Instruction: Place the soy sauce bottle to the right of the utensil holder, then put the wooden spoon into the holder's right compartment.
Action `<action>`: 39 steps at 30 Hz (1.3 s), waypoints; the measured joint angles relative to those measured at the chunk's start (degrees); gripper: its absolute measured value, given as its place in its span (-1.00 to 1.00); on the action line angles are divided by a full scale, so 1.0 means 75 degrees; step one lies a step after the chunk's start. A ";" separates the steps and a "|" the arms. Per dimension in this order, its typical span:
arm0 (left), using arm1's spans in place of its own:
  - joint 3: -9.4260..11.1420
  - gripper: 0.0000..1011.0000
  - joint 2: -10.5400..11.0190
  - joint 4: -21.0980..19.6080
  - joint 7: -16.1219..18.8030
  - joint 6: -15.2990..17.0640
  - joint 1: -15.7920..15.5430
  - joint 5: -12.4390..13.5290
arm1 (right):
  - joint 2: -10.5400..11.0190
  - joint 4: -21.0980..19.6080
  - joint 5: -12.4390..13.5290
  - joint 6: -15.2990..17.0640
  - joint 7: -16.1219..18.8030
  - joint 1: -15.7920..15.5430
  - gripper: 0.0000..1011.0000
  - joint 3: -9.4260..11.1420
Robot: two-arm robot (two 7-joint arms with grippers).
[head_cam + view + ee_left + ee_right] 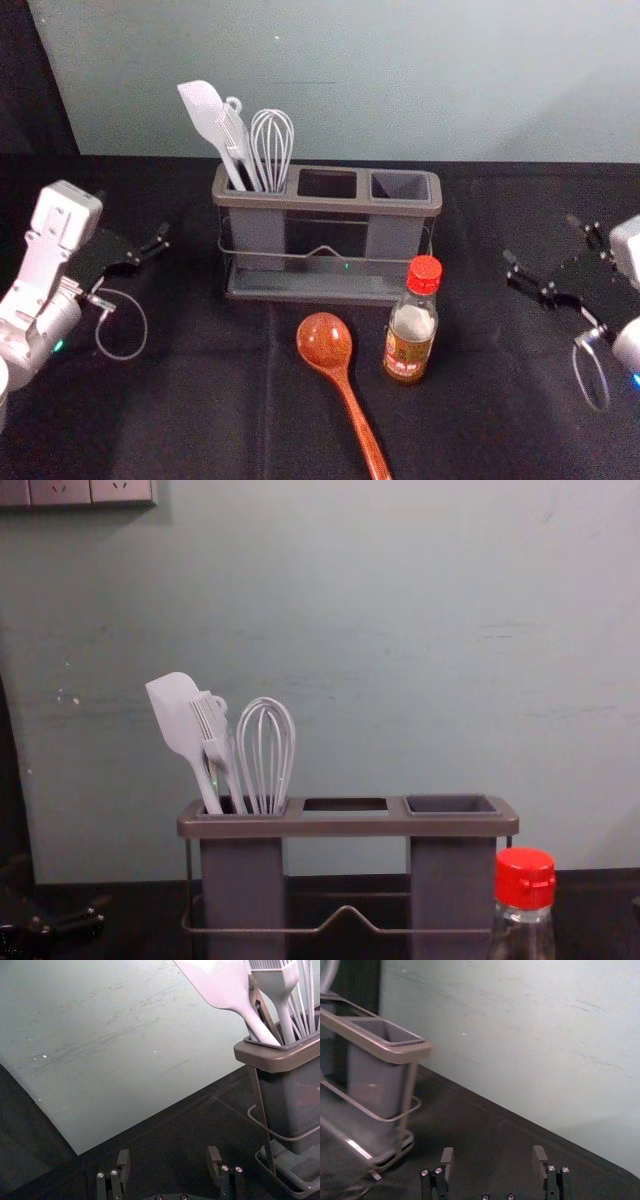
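Two grippers, both empty, fingers spread: left gripper (168,1155) off utensil holder's (330,205) left end, right gripper (493,1155) off its right. Red-capped soy sauce bottle (410,338) upright before holder, wooden spoon (326,342) beside it. Best: right grips bottle body squarely (glass may slip), keeps it vertical, swings clear of holder.

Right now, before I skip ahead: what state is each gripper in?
Left gripper: open, empty, left of the utensil holder.
Right gripper: open, empty, right of the utensil holder.
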 joint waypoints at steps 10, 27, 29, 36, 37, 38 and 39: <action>0.0000 0.99 0.0000 0.0001 0.0000 0.0000 0.0000 0.0000 | 0.0606 -0.0803 0.1386 -0.0376 0.1552 -0.0768 0.98 0.0617; 0.0000 0.99 0.0000 0.0000 0.0000 0.0000 0.0000 0.0000 | 0.0756 -0.1093 0.3053 -0.0750 0.4181 -0.1022 0.98 0.0924; 0.0000 0.99 0.0000 0.0000 0.0000 0.0000 0.0000 0.0000 | 0.0718 -0.1126 0.3042 -0.0750 0.4263 -0.0998 0.98 0.0890; 0.0000 0.99 0.0000 0.0000 0.0000 0.0000 0.0000 0.0000 | 0.0386 -0.1070 0.2806 -0.0651 0.4434 -0.0751 0.98 0.0667; 0.0000 0.99 0.0000 0.0000 0.0000 0.0000 0.0000 0.0000 | 0.0276 -0.0999 0.2760 -0.0614 0.4447 -0.0670 0.98 0.0615; 0.0000 0.99 0.0000 0.0000 0.0000 0.0000 0.0000 0.0000 | 0.0227 -0.0965 0.2730 -0.0596 0.4451 -0.0632 0.98 0.0593; 0.0000 0.99 0.0000 0.0000 0.0000 0.0000 0.0000 0.0000 | 0.0182 -0.0934 0.2698 -0.0585 0.4452 -0.0597 0.98 0.0571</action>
